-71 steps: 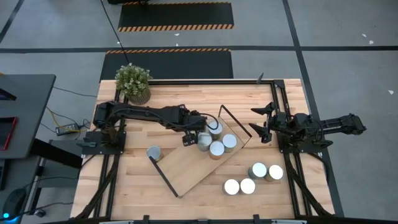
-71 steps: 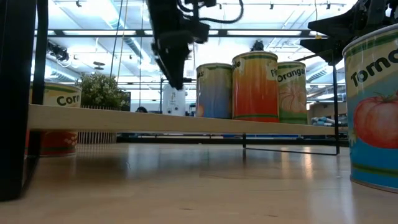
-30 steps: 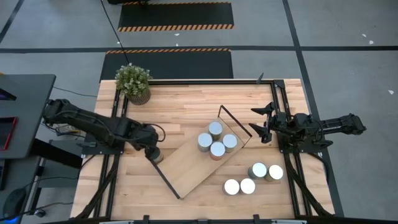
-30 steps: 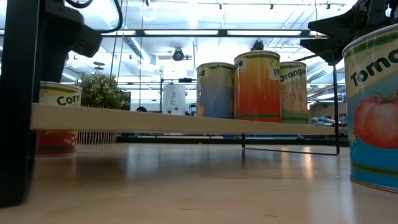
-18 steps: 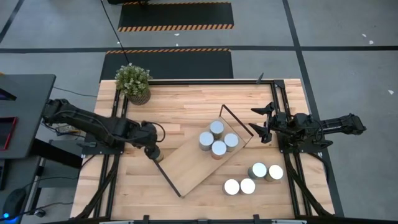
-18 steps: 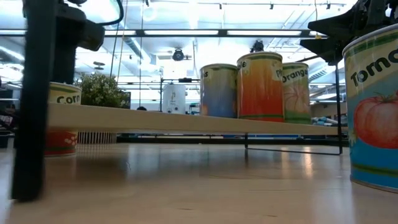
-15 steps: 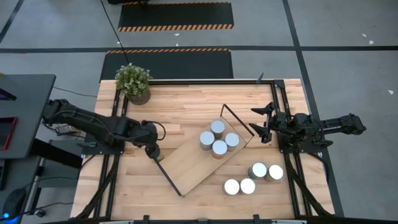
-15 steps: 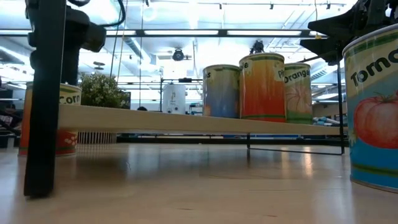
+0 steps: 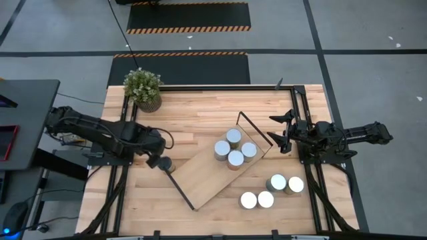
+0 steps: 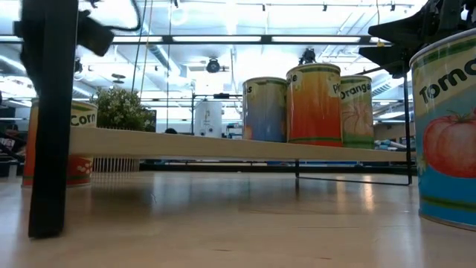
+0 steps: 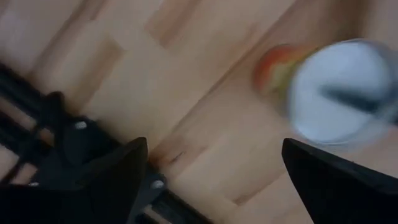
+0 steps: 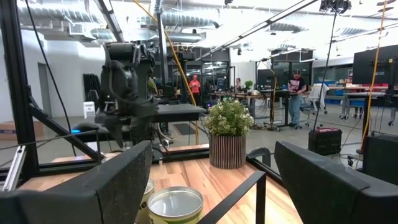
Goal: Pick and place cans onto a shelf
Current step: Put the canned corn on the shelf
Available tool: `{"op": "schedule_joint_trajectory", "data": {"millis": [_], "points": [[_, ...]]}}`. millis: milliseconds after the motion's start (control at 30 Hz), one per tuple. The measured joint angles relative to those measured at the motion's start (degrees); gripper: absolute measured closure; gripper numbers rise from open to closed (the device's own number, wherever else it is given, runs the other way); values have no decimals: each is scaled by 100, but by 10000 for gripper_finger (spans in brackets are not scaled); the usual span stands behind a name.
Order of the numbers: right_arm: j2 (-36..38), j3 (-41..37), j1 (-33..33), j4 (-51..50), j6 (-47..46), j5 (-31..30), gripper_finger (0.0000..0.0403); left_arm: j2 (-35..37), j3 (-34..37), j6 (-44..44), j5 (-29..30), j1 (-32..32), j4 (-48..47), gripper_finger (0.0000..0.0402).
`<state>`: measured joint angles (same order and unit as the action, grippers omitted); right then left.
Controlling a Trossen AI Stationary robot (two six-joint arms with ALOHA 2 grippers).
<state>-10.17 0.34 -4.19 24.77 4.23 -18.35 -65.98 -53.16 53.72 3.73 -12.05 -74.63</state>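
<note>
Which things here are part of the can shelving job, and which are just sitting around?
Job:
- four cans on the shelf
- four cans on the table
- lone can under the left end effector
- shelf

Just sitting around:
- potted plant

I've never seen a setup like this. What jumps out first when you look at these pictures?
Probably the slanted wooden shelf in the middle of the table, with four cans clustered at its far end and four more cans on the tabletop nearer the right arm. The left claw hovers over a lone can by the shelf's other end, and a potted plant marks the far corner.
</note>
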Motion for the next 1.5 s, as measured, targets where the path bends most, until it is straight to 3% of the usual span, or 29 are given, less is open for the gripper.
{"op": "schedule_joint_trajectory", "data": {"millis": [267, 467, 833, 933, 1167, 1500], "points": [[0, 0, -1, -1, 0, 0, 56, -7, 538, -485, 87, -278, 733, 25], [0, 2, -2, 0, 0, 0, 56, 78, 660, -108, -130, -446, 710, 26], [0, 0, 0, 0, 0, 0, 56, 125, 805, 1575, -51, -1580, 1185, 26], [0, 0, -2, -1, 0, 0, 56, 125, 1068, 2009, 1, -1866, 1704, 26], [0, 0, -2, -1, 0, 0, 56, 125, 1748, 2666, 366, -2327, 2385, 26], [0, 0, 0, 1, 0, 0, 56, 482, 1994, 2707, 1514, -2339, 2776, 26]]}}
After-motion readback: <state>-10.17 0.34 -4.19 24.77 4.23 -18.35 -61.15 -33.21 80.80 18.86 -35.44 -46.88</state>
